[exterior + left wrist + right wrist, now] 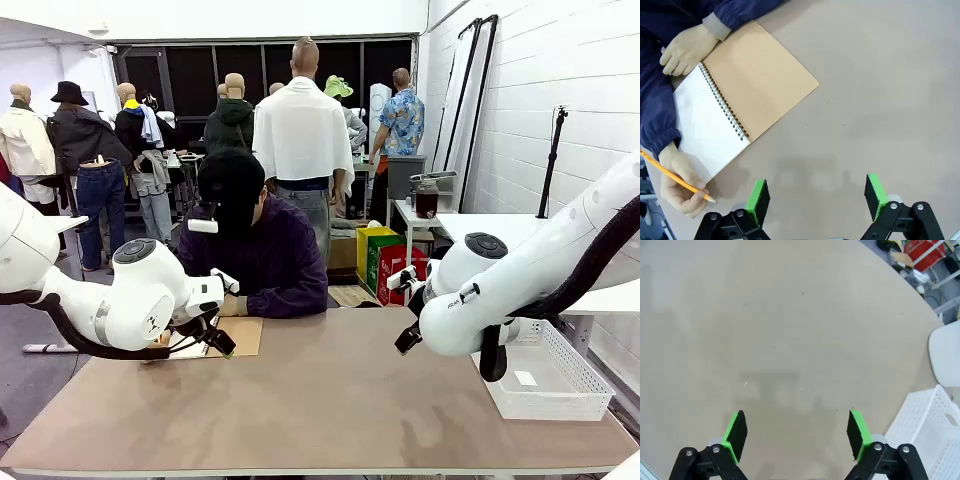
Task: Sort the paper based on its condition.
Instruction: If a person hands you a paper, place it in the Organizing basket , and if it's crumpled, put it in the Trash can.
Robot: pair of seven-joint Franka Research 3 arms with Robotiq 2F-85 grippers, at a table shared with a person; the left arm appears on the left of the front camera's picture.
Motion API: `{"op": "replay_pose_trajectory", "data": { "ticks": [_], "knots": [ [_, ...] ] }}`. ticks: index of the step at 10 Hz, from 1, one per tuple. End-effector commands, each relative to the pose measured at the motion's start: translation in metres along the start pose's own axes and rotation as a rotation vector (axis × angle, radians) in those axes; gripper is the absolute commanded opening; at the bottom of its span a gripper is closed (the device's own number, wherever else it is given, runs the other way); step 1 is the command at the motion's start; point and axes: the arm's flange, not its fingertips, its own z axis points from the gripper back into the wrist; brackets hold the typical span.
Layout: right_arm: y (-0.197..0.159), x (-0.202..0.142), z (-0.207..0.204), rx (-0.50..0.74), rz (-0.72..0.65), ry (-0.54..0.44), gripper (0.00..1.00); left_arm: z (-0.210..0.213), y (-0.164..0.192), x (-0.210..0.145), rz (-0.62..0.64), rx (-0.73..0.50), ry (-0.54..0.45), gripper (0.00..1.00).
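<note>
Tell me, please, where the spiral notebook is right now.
The spiral notebook lies open on the table's left side, directly before the person, between their two hands and beyond the left gripper in the left wrist view.

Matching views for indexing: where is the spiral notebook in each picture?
Front: spiral notebook on the tabletop's far left, before the person.
Left wrist: upper left, lying open between the person's hands.
Right wrist: brown tabletop, white basket lower right.
Shared landmark: the brown tabletop.
</note>
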Motion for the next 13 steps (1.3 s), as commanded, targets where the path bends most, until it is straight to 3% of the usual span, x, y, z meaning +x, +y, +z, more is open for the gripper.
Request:
{"op": "replay_pose_trajectory", "data": {
  "ticks": [1,13],
  "knots": [
    [0.0000,0.0000,0.0000,0.000,0.000,0.000,1.00,0.0001,0.0000,0.0000,0.000,0.000,0.000,1.00],
    [0.0000,0.0000,0.0000,0.000,0.000,0.000,1.00,0.0001,0.0000,0.0000,0.000,0.000,0.000,1.00]
  ]
}}
